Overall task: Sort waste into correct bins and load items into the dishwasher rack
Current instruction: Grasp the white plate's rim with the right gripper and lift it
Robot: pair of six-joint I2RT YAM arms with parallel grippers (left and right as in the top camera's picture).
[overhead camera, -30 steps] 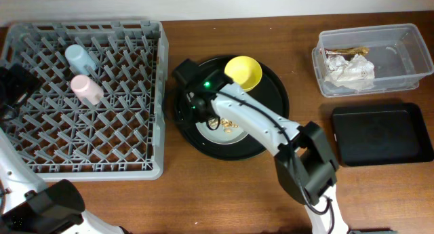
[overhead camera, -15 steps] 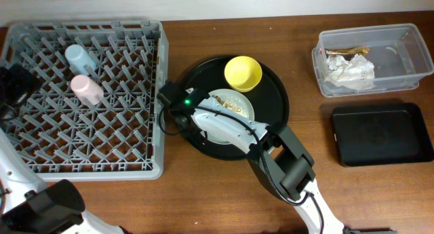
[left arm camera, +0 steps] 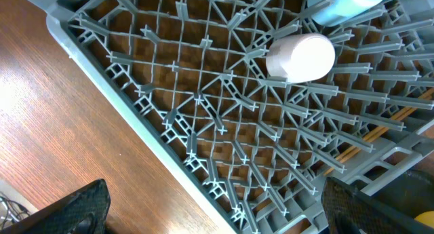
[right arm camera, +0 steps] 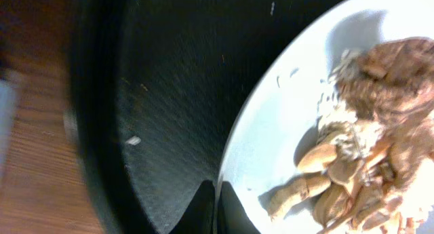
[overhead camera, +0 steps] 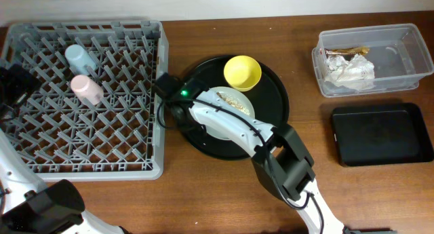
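Plate [right arm camera: 271, 166] with food scraps [right arm camera: 366, 139] extends rightward from the right gripper [right arm camera: 215, 205], whose nearly closed jaws pinch its left rim.

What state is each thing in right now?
Pink cup: in dishwasher rack, tilted.
Light-blue cup: in dishwasher rack, tilted.
Yellow bowl: upright, empty, on round black tray.
Plate: on round black tray, food scraps on it.
Clear tub: holds napkins and wrapper.
Flat black tray: empty.
Left end effector: open, empty.
Right end effector: at plate's rim, grip unclear.
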